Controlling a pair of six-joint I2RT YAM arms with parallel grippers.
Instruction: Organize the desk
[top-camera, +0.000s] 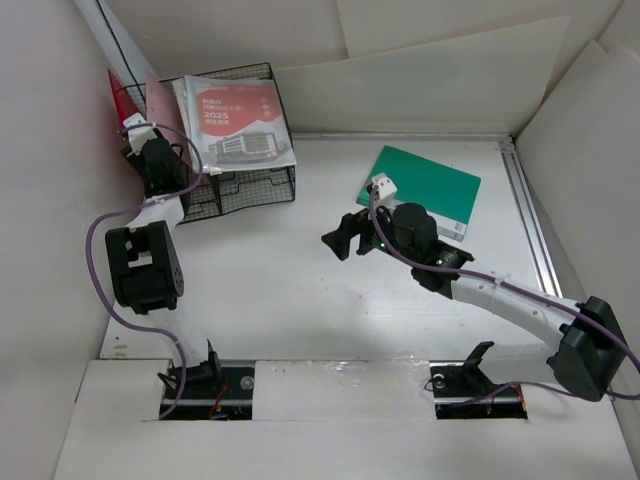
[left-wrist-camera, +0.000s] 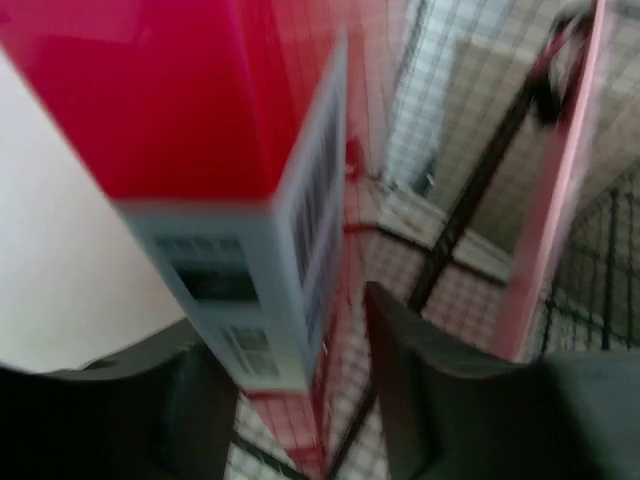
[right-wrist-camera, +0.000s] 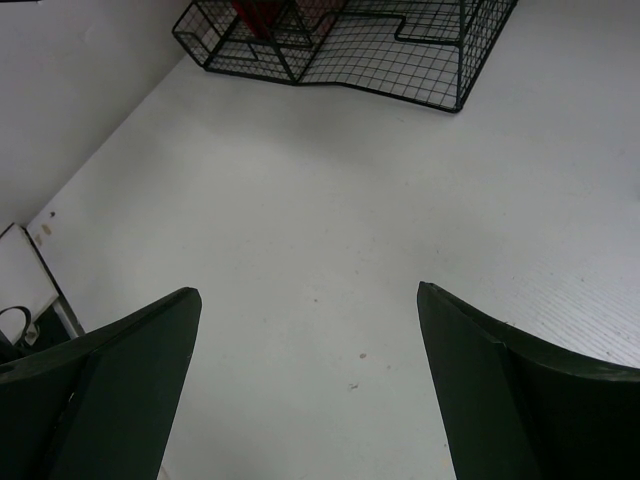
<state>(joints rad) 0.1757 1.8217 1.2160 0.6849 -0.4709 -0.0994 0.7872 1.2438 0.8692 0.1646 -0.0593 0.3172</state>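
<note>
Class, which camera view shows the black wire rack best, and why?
Top external: the whole wire rack shows, a booklet leaning in it. The right wrist view catches only its lower part; the left wrist view gives blurred mesh behind a red book.

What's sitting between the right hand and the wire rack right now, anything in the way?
Nothing. The right wrist view shows only bare white desk between the open right hand and the black wire rack. The top view agrees.
</note>
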